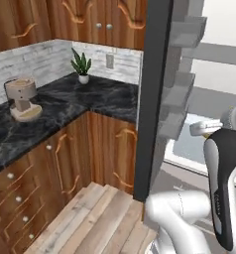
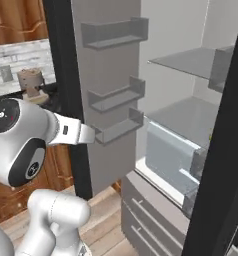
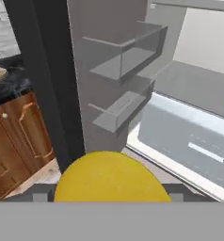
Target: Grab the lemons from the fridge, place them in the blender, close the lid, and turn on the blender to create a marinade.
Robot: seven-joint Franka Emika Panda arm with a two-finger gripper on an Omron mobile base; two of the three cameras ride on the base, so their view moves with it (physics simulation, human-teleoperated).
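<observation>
A yellow lemon sat right in front of the hand camera, between the spread jaws of the pincer, which looked clamped on it. The fridge stood open, its dark door swung out with grey door bins on the inside, glass shelves and a pale drawer beyond. On the black marble surface stood a coffee machine and a potted plant.

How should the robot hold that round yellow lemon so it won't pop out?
Across its fat middle, one finger on each side. The lemon is round and smooth, so a pinch nearer either end would probably squirt it out. In the hand view it sits that way in the gripper, widest part between the tips.
</observation>
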